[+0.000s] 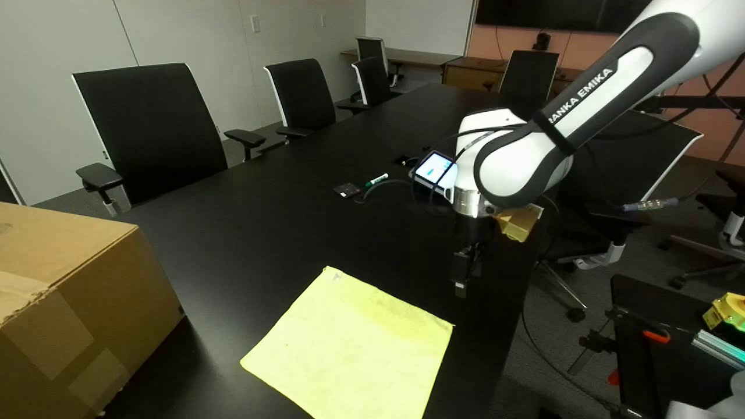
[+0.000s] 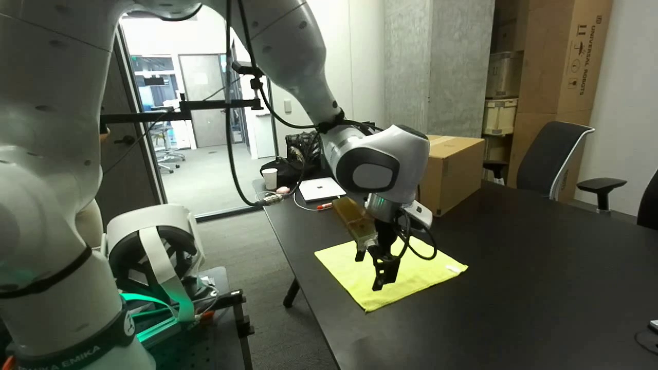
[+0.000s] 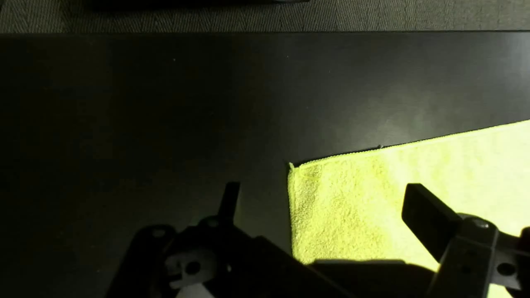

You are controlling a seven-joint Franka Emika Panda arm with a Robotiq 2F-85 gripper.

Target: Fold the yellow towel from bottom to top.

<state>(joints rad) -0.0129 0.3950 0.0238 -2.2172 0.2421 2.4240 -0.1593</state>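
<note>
The yellow towel (image 1: 361,349) lies flat and spread out on the black table. It also shows in an exterior view (image 2: 429,270), partly behind the gripper. In the wrist view the towel (image 3: 352,207) has one corner in sight between the two fingers. My gripper (image 3: 323,188) is open wide and empty. Its left finger is over bare table and its right finger is over the towel. In both exterior views the gripper (image 1: 465,279) (image 2: 383,280) points down above the table near a towel edge. The exact height over the towel is hard to tell.
A cardboard box (image 1: 87,302) (image 2: 455,164) stands on the table beside the towel. A tablet (image 1: 433,169), a green marker (image 1: 377,180), a laptop (image 2: 321,189) and a white cup (image 2: 270,179) are on the table. The table's edge (image 3: 265,33) runs across the wrist view.
</note>
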